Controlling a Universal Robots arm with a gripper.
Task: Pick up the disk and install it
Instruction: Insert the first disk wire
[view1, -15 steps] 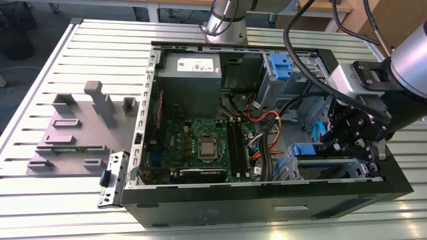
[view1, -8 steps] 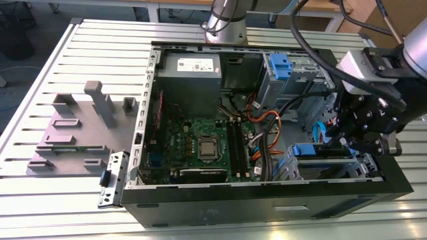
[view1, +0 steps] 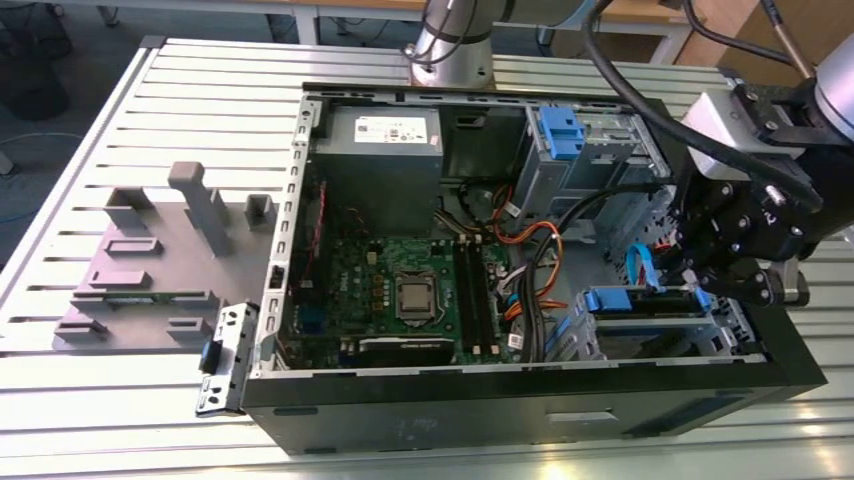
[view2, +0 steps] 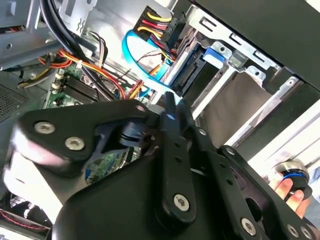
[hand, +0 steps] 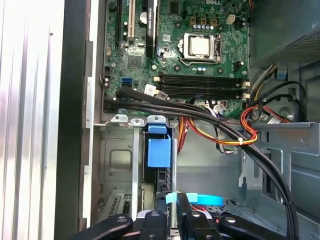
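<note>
The disk (view1: 619, 300) sits in the lower drive cage (view1: 667, 335) at the exterior view's right of the open computer case, its blue carrier bracket showing. In the first wrist view the disk (hand: 160, 152) stands edge-on in the grey cage slot, blue bracket end toward the motherboard. My gripper (view1: 699, 284) hangs over the cage's outer end. Its black fingers (hand: 186, 216) are drawn nearly together right at the disk's rear edge, beside a light-blue cable (hand: 200, 199). In the second wrist view the gripper (view2: 170, 106) is nearly shut, with nothing seen between its tips.
The motherboard (view1: 400, 290), a grey power supply (view1: 380, 135) and an upper cage with a blue latch (view1: 561, 130) fill the case. Black, orange and red cables (hand: 220, 125) cross beside the cage. A grey fixture (view1: 147, 265) stands on the slatted table. A hand (view2: 290, 190) shows beyond the case.
</note>
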